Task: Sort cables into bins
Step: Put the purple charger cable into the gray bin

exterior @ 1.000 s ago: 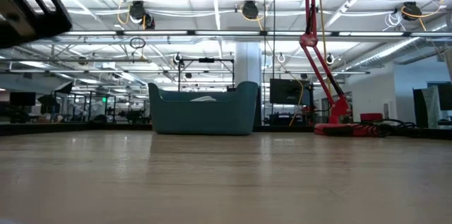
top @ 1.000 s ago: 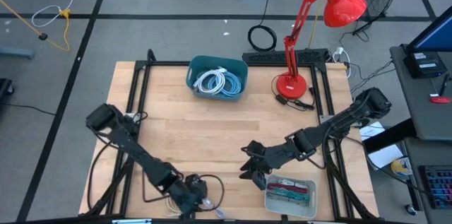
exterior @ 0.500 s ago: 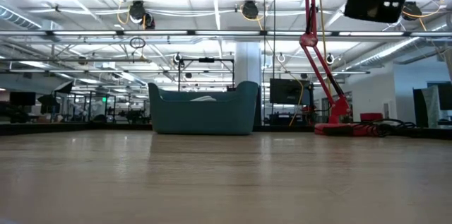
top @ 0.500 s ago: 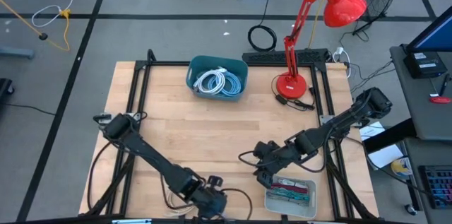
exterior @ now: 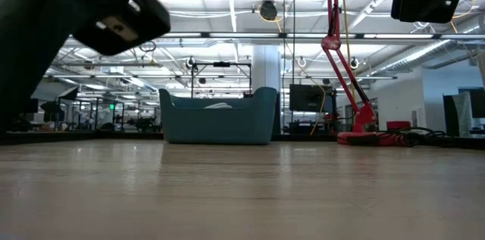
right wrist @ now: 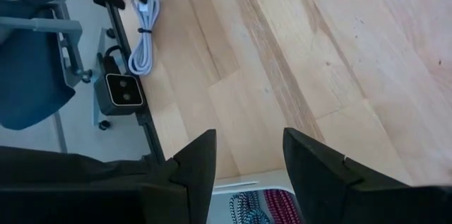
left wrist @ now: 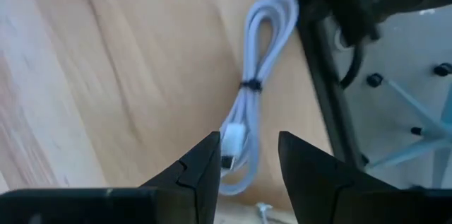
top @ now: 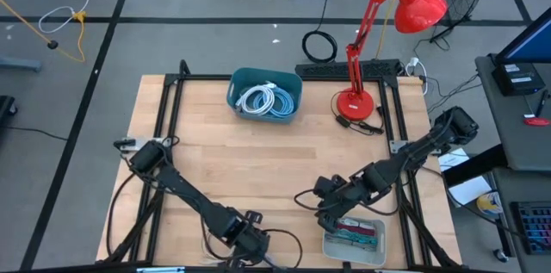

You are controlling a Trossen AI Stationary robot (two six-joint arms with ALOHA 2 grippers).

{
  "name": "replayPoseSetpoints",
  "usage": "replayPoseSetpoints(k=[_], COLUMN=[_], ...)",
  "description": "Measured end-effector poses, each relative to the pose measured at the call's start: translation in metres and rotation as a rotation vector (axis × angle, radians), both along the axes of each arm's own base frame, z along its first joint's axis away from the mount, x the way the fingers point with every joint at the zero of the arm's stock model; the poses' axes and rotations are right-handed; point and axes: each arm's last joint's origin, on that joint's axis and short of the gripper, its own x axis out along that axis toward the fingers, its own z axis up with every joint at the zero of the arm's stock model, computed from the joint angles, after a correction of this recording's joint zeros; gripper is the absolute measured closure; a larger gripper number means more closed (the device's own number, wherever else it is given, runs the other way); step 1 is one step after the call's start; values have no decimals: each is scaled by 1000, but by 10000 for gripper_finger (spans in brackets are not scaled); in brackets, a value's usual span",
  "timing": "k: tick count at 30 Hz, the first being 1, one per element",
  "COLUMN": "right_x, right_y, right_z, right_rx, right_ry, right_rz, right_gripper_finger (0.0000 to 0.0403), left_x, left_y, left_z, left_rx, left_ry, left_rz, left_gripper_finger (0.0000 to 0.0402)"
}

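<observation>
A white cable coil (left wrist: 248,104), bound at its middle, lies flat on the wood by the table's near edge. My left gripper (left wrist: 247,169) (top: 251,240) is open just above it, with its fingers on either side of the coil's plug end (left wrist: 233,143). My right gripper (right wrist: 247,159) (top: 330,208) is open and hangs over the far left rim of the pale grey tray (top: 383,243). That tray holds maroon and teal pieces (right wrist: 272,203). The dark teal tub (top: 234,83) near the far edge holds white and light blue coils (top: 263,101).
A red desk lamp (top: 355,101) stands on the far right of the table, its black cord beside the base. A black coiled cord (top: 320,46) lies on the floor beyond. A black frame (top: 164,105) runs along the table's edges. Bare wood lies between tub and tray.
My left gripper has swung along the near edge toward the table's right and come down over the white coil. My right gripper has moved toward the right, closer to the grey tray. The cables and the bins have stayed where they were.
</observation>
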Motion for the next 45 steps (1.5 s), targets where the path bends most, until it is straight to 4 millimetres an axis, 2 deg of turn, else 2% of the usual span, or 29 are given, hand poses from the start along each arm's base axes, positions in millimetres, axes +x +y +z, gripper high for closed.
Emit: replayPoseSetpoints(k=[10,15,18,24,33,36,38,45], right_x=[1,1,0,1,11,15,17,24], right_y=[2,3,4,5,9,12,12,12], right_z=[1,2,2,3,14,19,22,33], right_rx=[14,14,8,18,78,107,109,108], right_ry=[-21,-29,-34,-41,-198,-265,-299,-465], right_rz=[-4,-16,-27,-33,-65,-58,-71,-246], right_gripper_finger=[248,248,248,248,248,248,248,248], left_x=[-9,-9,-10,-10,-9,-8,-10,-27], left_y=[8,8,8,8,11,16,20,47], left_z=[-19,-21,-21,-21,-19,-10,4,81], left_rx=[26,21,5,-26,-44,-52,-36,33], left_ry=[66,79,93,120,152,144,96,-213], left_rz=[73,102,100,107,212,258,297,568], left_gripper_finger=[256,259,284,383,390,390,390,390])
